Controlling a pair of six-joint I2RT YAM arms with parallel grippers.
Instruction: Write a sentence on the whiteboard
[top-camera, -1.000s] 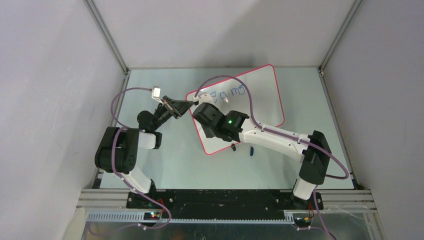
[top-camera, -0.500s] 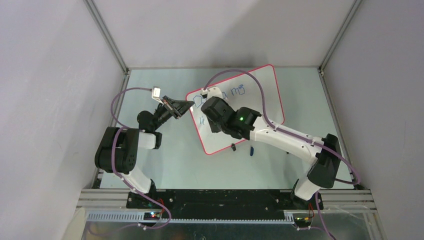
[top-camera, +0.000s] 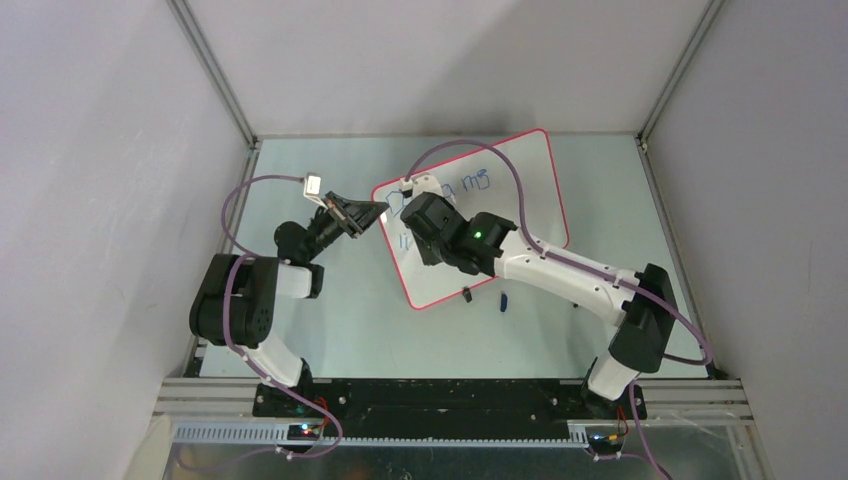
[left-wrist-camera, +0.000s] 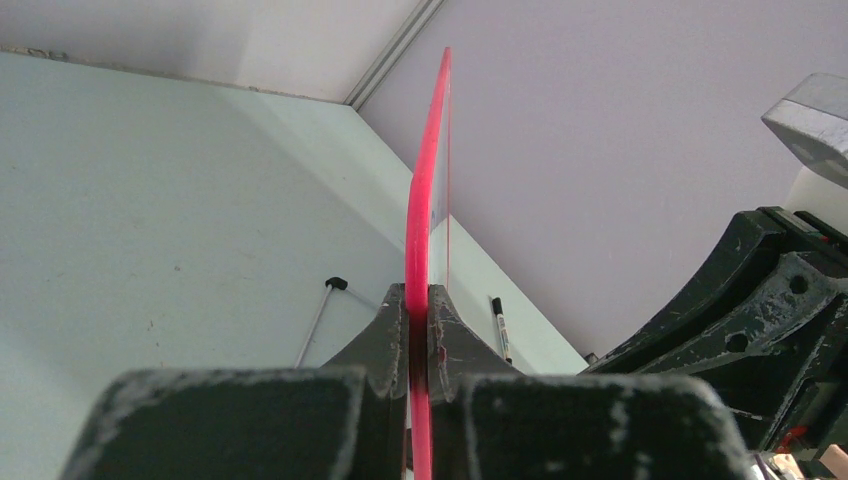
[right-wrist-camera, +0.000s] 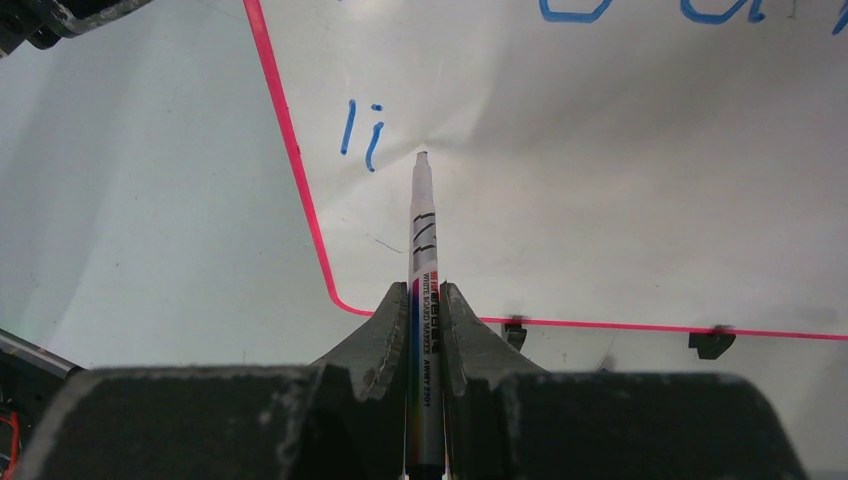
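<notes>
The whiteboard (top-camera: 520, 215) lies tilted on the table, with a red-pink rim. My left gripper (top-camera: 378, 213) is shut on its left rim; in the left wrist view the rim (left-wrist-camera: 425, 180) runs edge-on between the jaws of that gripper (left-wrist-camera: 418, 300). My right gripper (top-camera: 418, 230) is shut on a whiteboard marker (right-wrist-camera: 422, 250), tip at the board just right of blue letters "li" (right-wrist-camera: 360, 130). The sentence's first line (top-camera: 470, 182) is blue writing, partly hidden by the right arm. The right gripper (right-wrist-camera: 424, 295) is over the board's near left corner.
Two black clip feet (right-wrist-camera: 514, 330) (right-wrist-camera: 711, 343) sit under the board's near edge. A small blue piece (top-camera: 503, 300) lies on the table just off that edge. A loose pen (left-wrist-camera: 499, 325) lies on the table. Enclosure walls stand on three sides.
My right gripper with the marker has moved a little right and up along the board, uncovering the letters "li". My left gripper keeps its hold and has not moved.
</notes>
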